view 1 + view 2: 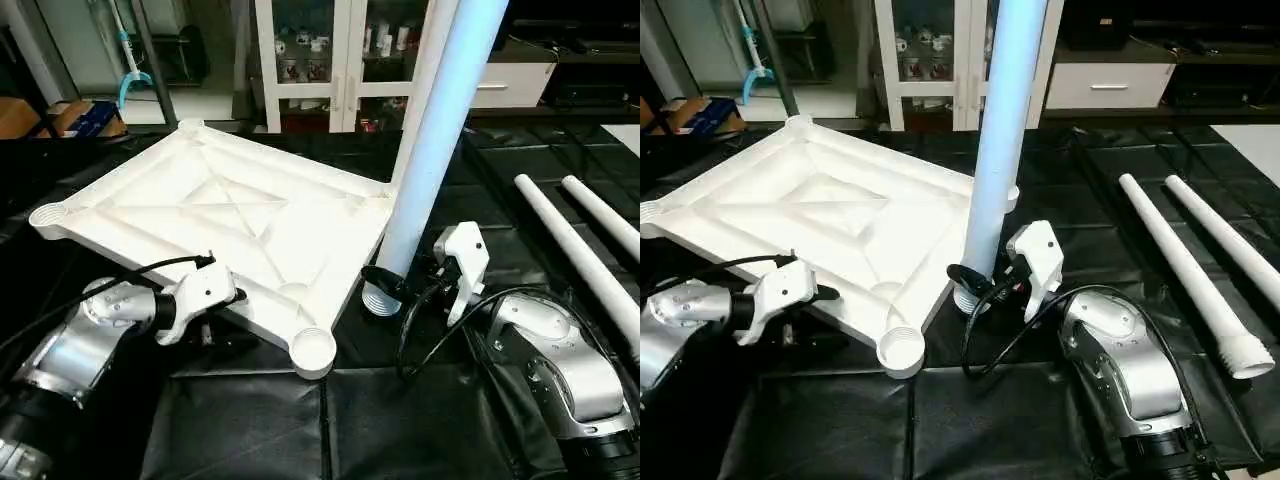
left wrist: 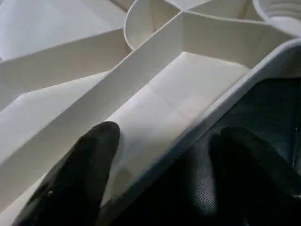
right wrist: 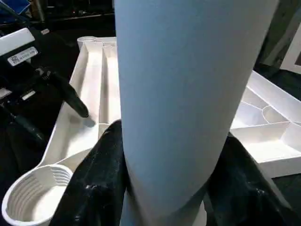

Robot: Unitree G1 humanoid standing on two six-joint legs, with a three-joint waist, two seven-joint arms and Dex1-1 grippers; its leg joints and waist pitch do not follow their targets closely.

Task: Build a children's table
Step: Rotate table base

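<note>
While the tabletop [image 1: 230, 225] lies upside down with its X-ribbed underside facing up, tilted so that its near edge sits low on the black-covered table [image 1: 250, 430], everything around it looks arranged for fitting legs into the round corner sockets. Over on the left, the left end effector [image 1: 205, 330] reaches in at that near edge; from its wrist camera I can see its fingers [image 2: 89, 165] spread, one on the ribbed inner side of the rim and one on the outer side, straddling the wall without pinching it. My guess is that it is there to steady the top so it cannot slide or spin when a leg gets twisted in.

Just right of that, the near corner socket [image 1: 313, 350] stands empty, its open mouth up, ready to receive a thread.

Further right, the right end effector [image 1: 400, 285] is clamped around the lower end of a leg [image 1: 430, 150], holding it nearly upright with the threaded end [image 1: 378, 300] down, just beside the top's right edge and not yet in any socket. Upright is the sensible pose, I think, since the thread must enter a socket straight.

At the far right, two spare legs [image 1: 590, 250] lie side by side on the table, well apart from the work, presumably waiting their turn.
</note>
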